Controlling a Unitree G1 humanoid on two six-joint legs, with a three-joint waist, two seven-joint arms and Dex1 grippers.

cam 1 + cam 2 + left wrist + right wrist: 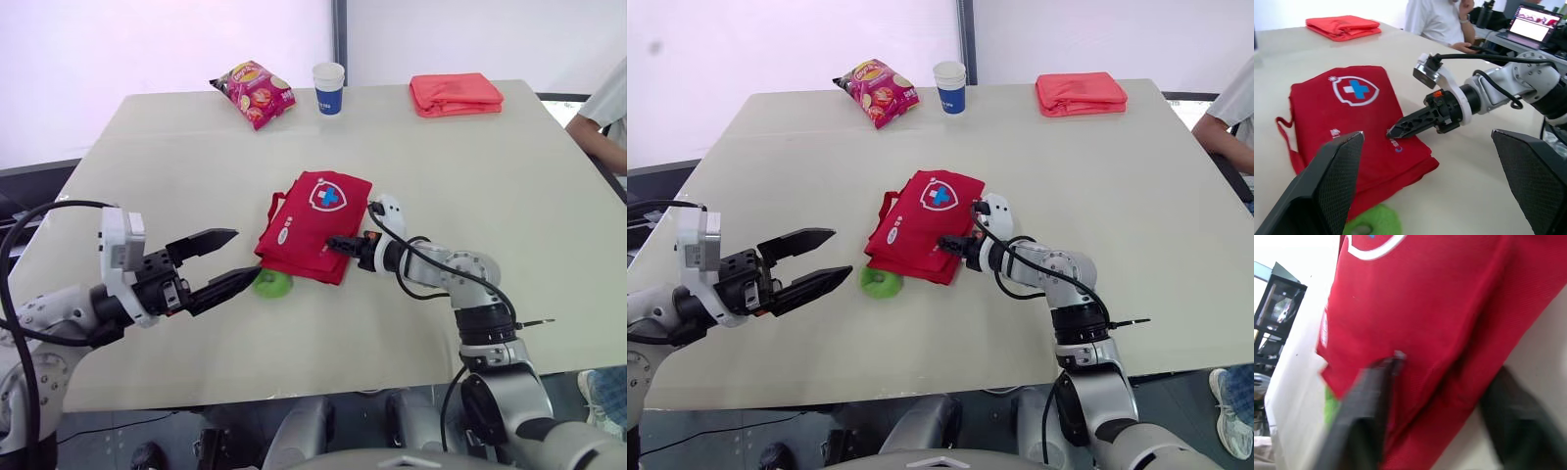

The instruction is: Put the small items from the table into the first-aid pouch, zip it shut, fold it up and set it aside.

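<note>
The first-aid pouch (315, 223) is showing as red woven cloth, matt, with a fine ribbed weave and a smooth printed white shield. The surface (176, 157) is looking smooth, pale and matt. The left hand (245, 255) is presenting matt black plastic, finely dotted on its inner faces. The right hand (333, 242) is showing black plastic below a glossy white casing. The green item (273, 284) is looking soft and fuzzy. The crisp packet (254, 92) is gleaming like foil, the cup (329, 88) is looking like paper, and the folded red cloth (456, 93) is lying matt.
</note>
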